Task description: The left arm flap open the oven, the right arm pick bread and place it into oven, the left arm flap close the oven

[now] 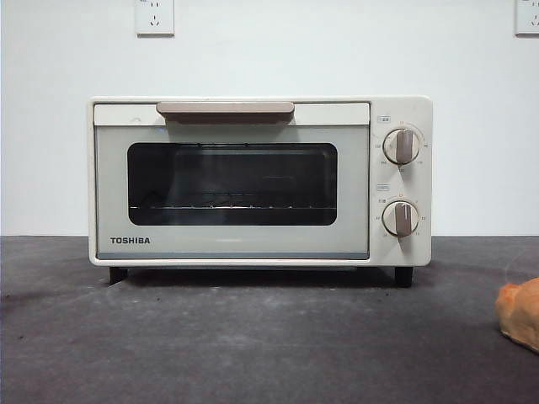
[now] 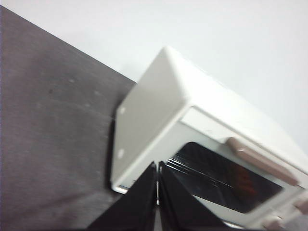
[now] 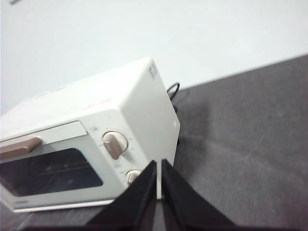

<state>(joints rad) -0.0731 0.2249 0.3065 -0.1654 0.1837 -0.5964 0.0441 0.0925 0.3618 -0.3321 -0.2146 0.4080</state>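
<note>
Nothing's done yet: oven [image 1: 259,181] door's shut, bread [image 1: 520,313] sits on the table [image 1: 253,345] off to its side. Left gripper [image 2: 158,168] and right gripper [image 3: 159,166] both clenched, holding nothing. All 3 steps left.

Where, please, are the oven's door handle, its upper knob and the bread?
door handle [image 1: 225,109], front view, middle of the beige bar.
upper knob [image 1: 402,146], front view, its centre grip.
bread [image 1: 522,313], front view, orange-brown crust at the picture's edge.
</note>
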